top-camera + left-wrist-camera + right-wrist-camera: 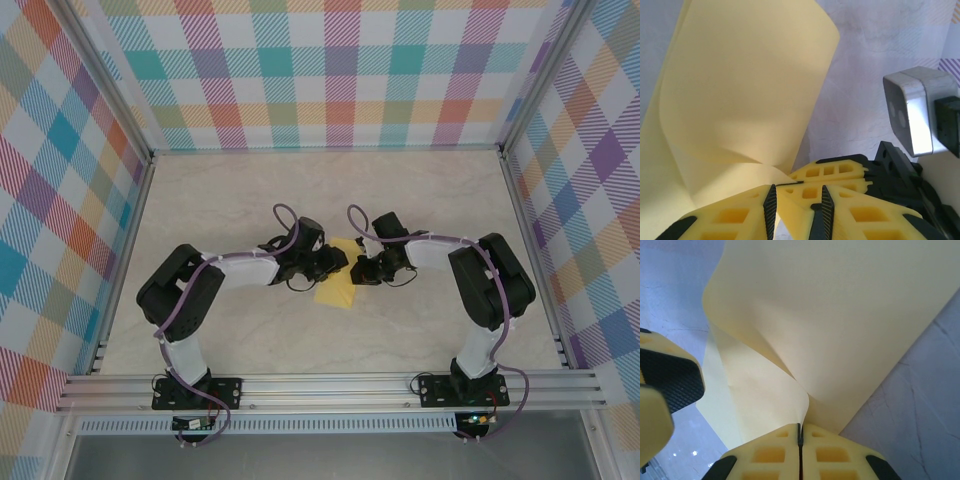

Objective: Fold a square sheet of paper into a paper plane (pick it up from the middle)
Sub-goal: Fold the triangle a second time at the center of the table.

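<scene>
From where I stand the fold is only half made. The right tool [800, 432] is clenched tight on the square sheet of paper [335, 290], its two fingers pressed flat together, with the yellow sheet rising out of the seam between them and curling over in a soft, uncreased bend. The rest of the sheet lies on the table [250, 200] just on the near side of that right tool, about midway across. The left tool [797, 197] sits right up against the right tool, tip to tip, but its jaws stand parted. Its black pads [770, 210] are bare, and I can see no paper pinched between them, so I take it as released. I'd judge this an early fold, nowhere near a pointed dart. The next move looks to call for the left tool to take hold or press down beside the right tool, laying the curl flat so the edges meet before any crease is set.
</scene>
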Controlling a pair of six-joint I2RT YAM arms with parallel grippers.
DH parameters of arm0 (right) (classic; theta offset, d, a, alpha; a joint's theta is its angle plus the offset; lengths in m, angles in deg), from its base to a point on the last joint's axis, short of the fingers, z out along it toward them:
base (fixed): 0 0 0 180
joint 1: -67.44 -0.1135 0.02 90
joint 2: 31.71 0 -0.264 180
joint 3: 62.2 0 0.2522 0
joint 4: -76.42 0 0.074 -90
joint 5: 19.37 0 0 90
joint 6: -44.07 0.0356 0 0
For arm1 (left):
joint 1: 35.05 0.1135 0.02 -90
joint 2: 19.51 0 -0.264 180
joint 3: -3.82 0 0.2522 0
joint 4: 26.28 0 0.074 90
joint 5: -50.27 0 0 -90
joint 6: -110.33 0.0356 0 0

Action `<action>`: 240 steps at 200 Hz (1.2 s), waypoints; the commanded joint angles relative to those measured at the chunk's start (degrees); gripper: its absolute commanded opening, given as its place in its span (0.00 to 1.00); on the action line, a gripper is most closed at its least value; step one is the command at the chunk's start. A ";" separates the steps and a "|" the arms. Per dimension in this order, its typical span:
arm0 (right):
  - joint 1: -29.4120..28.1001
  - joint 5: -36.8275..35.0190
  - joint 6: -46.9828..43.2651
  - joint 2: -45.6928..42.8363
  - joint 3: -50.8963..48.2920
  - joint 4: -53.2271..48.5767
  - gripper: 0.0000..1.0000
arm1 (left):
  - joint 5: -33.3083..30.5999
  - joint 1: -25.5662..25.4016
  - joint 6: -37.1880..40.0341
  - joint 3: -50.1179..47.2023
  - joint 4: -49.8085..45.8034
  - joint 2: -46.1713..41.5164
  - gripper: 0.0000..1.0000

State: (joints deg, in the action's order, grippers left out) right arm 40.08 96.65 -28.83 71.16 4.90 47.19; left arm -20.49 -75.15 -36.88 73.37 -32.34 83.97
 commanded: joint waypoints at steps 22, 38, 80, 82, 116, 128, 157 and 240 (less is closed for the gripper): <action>0.37 1.32 -1.55 1.14 1.06 0.42 0.08 | -0.22 -0.42 0.39 2.23 0.51 3.15 0.30; 0.37 1.11 -1.59 1.29 1.02 0.50 0.08 | -0.91 -0.42 -0.15 2.06 0.44 3.57 0.29; 0.37 1.05 -1.31 1.50 1.06 0.84 0.09 | -3.40 -0.30 -1.63 1.61 -2.66 4.95 0.26; 0.37 1.05 -1.29 1.47 1.06 0.87 0.09 | -3.55 -0.33 -1.78 1.54 -2.82 5.01 0.26; 0.37 1.14 -1.27 1.45 1.63 0.96 0.09 | -3.96 -0.42 -4.46 -1.86 -0.65 5.67 0.25; 0.37 1.30 -1.28 1.80 1.93 0.86 0.09 | -4.18 -0.42 -4.74 -2.50 -0.31 5.64 0.25; 0.37 1.22 -1.26 2.36 2.03 0.89 0.10 | -4.24 -0.51 -4.66 -2.81 -0.92 5.37 0.25; 1.34 -2.94 3.23 -9.17 -3.05 -0.94 0.39 | -4.92 -0.99 -4.93 -3.32 -1.02 5.50 0.24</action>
State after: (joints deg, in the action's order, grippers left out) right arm 40.63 96.30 -27.47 68.50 4.20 47.46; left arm -23.81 -75.52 -41.63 71.91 -29.45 88.54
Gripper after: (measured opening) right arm 0.354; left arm 0.242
